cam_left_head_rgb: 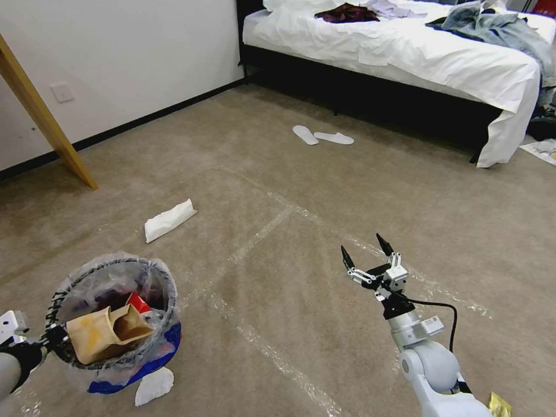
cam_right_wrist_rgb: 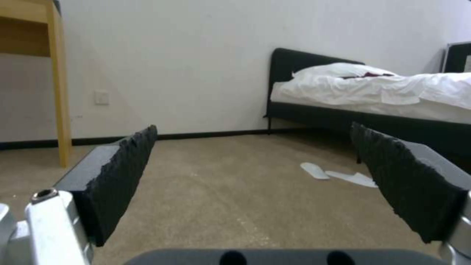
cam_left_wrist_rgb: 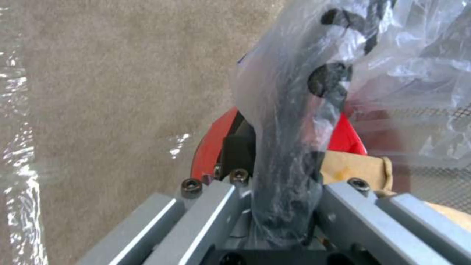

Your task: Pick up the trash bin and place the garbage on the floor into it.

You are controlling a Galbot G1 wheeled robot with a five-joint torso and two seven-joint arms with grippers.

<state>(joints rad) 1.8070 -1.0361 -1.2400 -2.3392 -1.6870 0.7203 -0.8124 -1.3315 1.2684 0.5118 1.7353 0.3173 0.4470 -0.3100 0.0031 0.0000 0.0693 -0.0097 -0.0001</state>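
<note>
While the left hand [cam_left_head_rgb: 49,337] at the robot's lower left pinches the rim of the trash bin [cam_left_head_rgb: 116,315], the bin hangs tilted just beyond that hand, above the floor [cam_left_head_rgb: 278,191], a beige carpet crossed by shiny tape lines. Seen from the left wrist, the two metal fingers [cam_left_wrist_rgb: 206,213] are pressed together on the dark mesh rim and the crinkly clear plastic bag [cam_left_wrist_rgb: 294,110] that lines it. Inside the bin, close to the gripping hand, lie a brown paper bag [cam_left_head_rgb: 107,333] and something red [cam_left_head_rgb: 138,302]. A crumpled white tissue [cam_left_head_rgb: 154,386] sits on the carpet directly below the bin, near the left hand. A longer folded white tissue [cam_left_head_rgb: 168,220] lies farther out, ahead of the left hand and well apart from the right. The right hand [cam_left_head_rgb: 366,252] hovers over bare carpet at the robot's right, its black toothed fingers [cam_right_wrist_rgb: 120,176] spread wide and holding nothing. A small yellow wrapper [cam_left_head_rgb: 499,405] lies behind that hand, beside the arm's base. Two white slippers [cam_left_head_rgb: 322,136] rest far ahead of the right hand, near a bed [cam_left_head_rgb: 405,52] with white sheets. Judging by this, the bin is already lifted and partly filled, and the step in hand is gathering the remaining litter. The next move likely calls for bringing the open right hand down over one of the tissues, closing on it, and carrying it across above the bin's mouth while the left keeps the bin steady.
</note>
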